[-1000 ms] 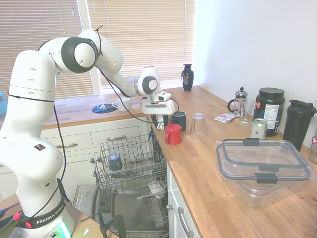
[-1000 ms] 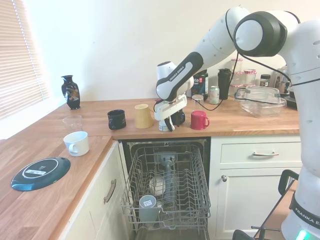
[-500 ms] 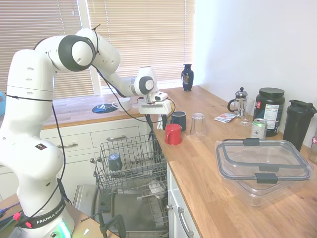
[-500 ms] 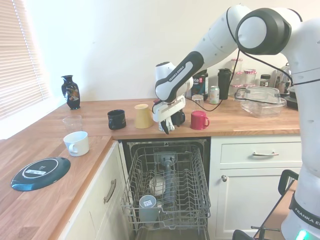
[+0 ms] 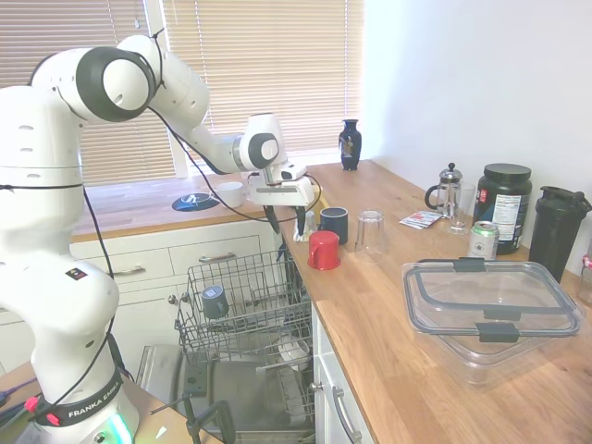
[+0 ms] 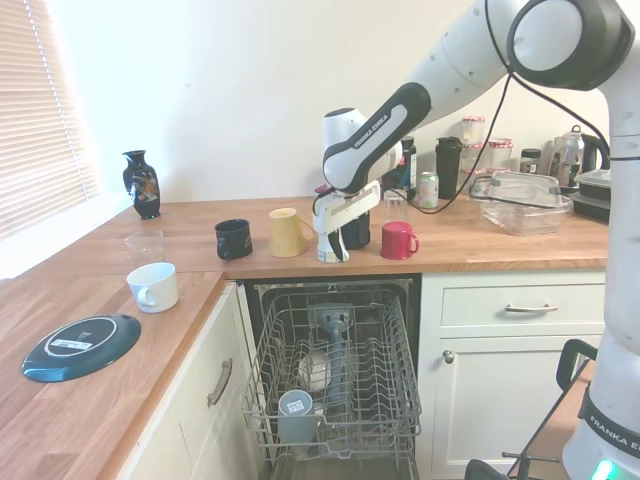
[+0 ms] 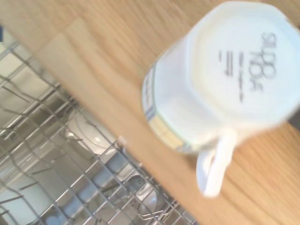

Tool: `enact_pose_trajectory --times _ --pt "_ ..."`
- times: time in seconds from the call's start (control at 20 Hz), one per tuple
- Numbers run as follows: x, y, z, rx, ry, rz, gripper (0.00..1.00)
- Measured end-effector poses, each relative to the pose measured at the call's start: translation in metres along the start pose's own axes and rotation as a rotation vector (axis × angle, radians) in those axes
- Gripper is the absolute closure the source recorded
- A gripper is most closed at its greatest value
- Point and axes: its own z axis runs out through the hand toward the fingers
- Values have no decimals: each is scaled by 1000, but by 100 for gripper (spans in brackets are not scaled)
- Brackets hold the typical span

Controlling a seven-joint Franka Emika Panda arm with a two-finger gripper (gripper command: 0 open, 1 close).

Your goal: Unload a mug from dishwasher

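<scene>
Claw (image 6: 338, 233) spread open, empty, poised just above the mug (image 6: 328, 250) with fingers pointing down. Probably apart from it, though the exterior views are too small to rule out a light touch.

Mug set upside down on the wooden worktop (image 6: 480, 252), close to the front edge and directly over the open dishwasher (image 6: 335, 300). Inverted stance as in a rack, base up and handle out to one side. Judged as the end of the placing step: standing free on the worktop and no longer in the wire rack (image 6: 335, 385). Placed in line with the red mug (image 6: 398, 240), the yellow mug (image 6: 286, 232) and the dark blue mug (image 6: 233, 239), evidently a row for unloaded crockery. Edge position worth noting: little margin against a nudge toward the rack below.

Rack drawn out over the lowered door, with other pieces inside.

Writing: on the mug's upturned base (image 7: 243, 61), a dark two-word maker's mark with finer lines beside it, blurred in the wrist view; possibly "SILDO ROK", not read with confidence. Thin coloured band near the rim, no lettering made out. "FRANKA EMIKA" printed on the arm (image 6: 365, 135), partly legible. Labels on the containers further along the worktop too small to read.
</scene>
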Motion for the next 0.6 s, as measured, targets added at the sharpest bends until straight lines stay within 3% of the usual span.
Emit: enact_pose_trajectory --times 0.6 --pt "-50 25 -16 41 6 -15 0"
